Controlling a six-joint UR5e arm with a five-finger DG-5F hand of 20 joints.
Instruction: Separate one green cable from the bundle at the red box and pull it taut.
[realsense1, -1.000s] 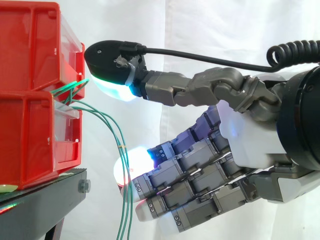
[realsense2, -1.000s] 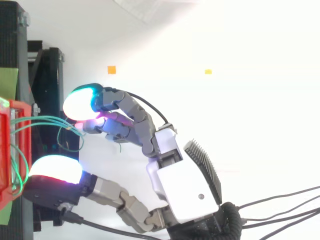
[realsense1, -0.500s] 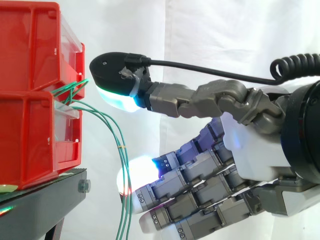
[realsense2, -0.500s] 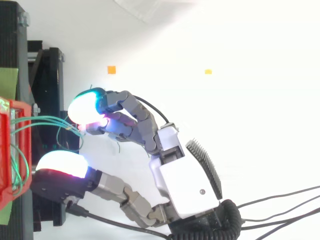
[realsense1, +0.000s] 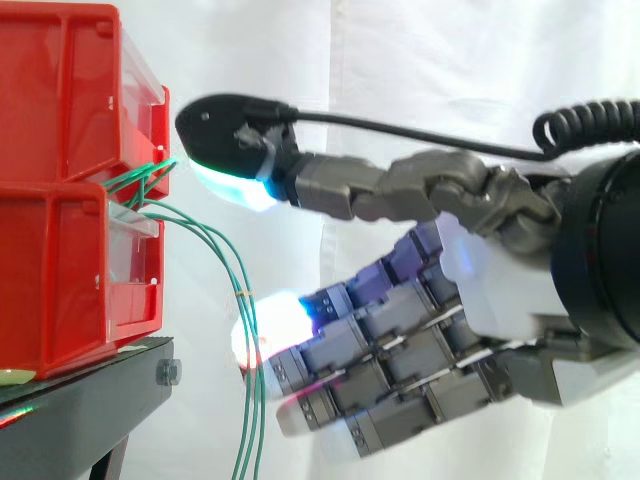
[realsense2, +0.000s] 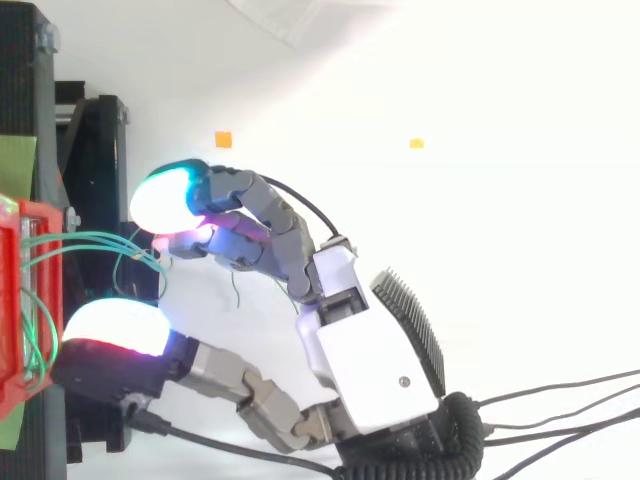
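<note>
Green cables (realsense1: 232, 268) droop off the red bins' (realsense1: 70, 190) front edge; hand (realsense1: 495, 290) level, thumb and fingers spread wide, fingertips (realsense1: 268, 322) right beside them.

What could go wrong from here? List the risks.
1. The green cables hang close together, joined by what looks like a small tie beside the hand's lower fingertips. The hand may hook several, not one.
2. The thumb pad hovers near the upper red bin's corner, so moving in could knock it.
</note>
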